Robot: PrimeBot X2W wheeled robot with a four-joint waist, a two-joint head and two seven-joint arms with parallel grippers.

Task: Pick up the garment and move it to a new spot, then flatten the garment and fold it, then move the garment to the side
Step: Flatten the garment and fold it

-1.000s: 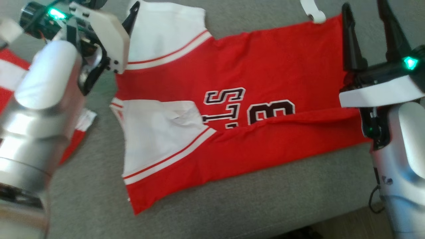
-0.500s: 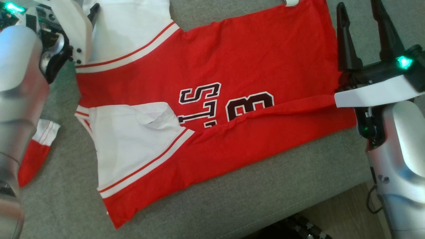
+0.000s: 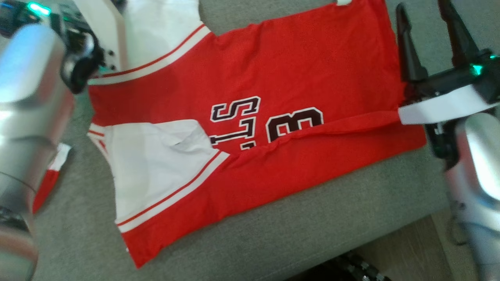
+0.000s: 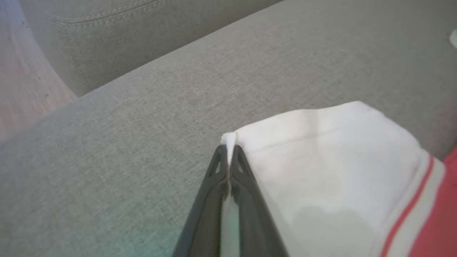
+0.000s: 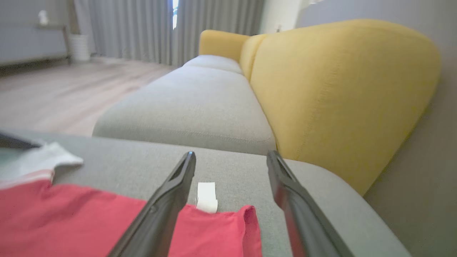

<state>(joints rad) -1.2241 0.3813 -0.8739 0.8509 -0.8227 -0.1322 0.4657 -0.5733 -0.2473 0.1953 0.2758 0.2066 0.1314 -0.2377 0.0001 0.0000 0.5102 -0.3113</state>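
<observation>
The garment is a red jersey with white sleeves and dark lettering, spread on a grey cushion with its near edge folded over. In the left wrist view my left gripper is shut on the edge of the far white sleeve, and a strip of white cloth shows between its fingers. My right gripper stands open just past the garment's right hem. In the right wrist view, the right gripper hovers over the hem corner and its white tag, holding nothing.
Another red and white cloth lies at the left, partly behind my left forearm. The cushion's front edge drops to a wooden floor. Beyond the right gripper are a second grey seat and a yellow backrest.
My left gripper has shut on the white sleeve edge; it was open before. The head camera shifted early on. The right arm has drifted slightly right, still open.
</observation>
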